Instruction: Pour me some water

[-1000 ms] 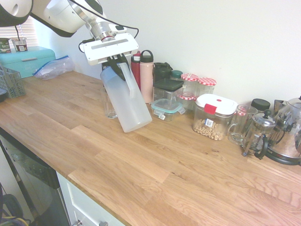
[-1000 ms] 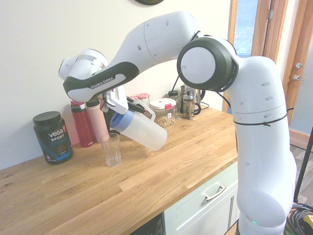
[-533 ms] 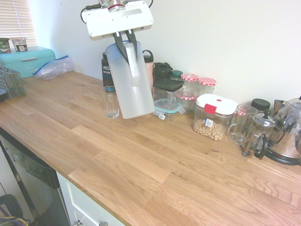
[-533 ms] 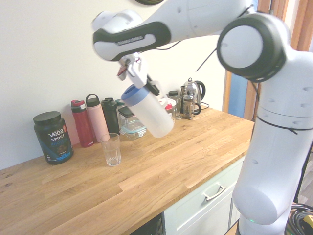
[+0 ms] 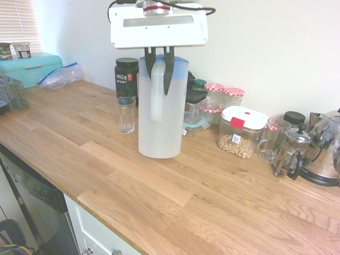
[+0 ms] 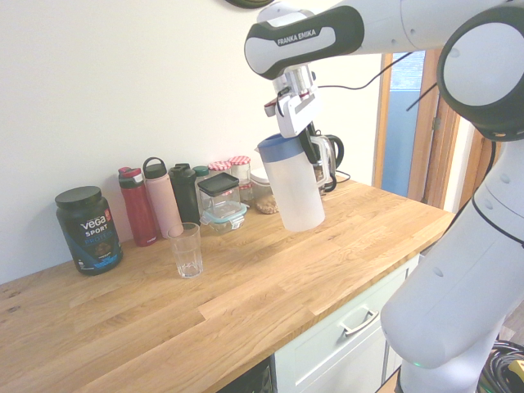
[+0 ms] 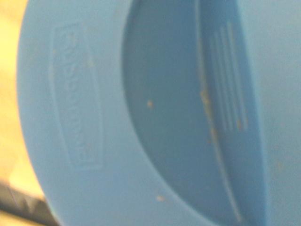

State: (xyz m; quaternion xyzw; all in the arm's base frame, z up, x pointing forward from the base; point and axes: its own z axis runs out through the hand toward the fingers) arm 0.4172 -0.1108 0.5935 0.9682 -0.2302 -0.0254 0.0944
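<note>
Water cannot be made out through the frosted pitcher (image 5: 159, 114), which hangs upright, long axis vertical, blue lid (image 5: 178, 61) on top and base clear above the wooden counter (image 5: 159, 191). Going left to right in the first exterior view: a black tub (image 5: 126, 77), an upright drinking glass (image 5: 126, 115) near the pitcher's left, then the pitcher, then a white-lidded container (image 5: 241, 132) and a French press (image 5: 289, 151). The gripper (image 5: 160, 71) points nearly straight down from the white arm, its jaws clamped on the top of the pitcher's side handle (image 5: 156, 98). The wrist view is filled by the lid.
</note>
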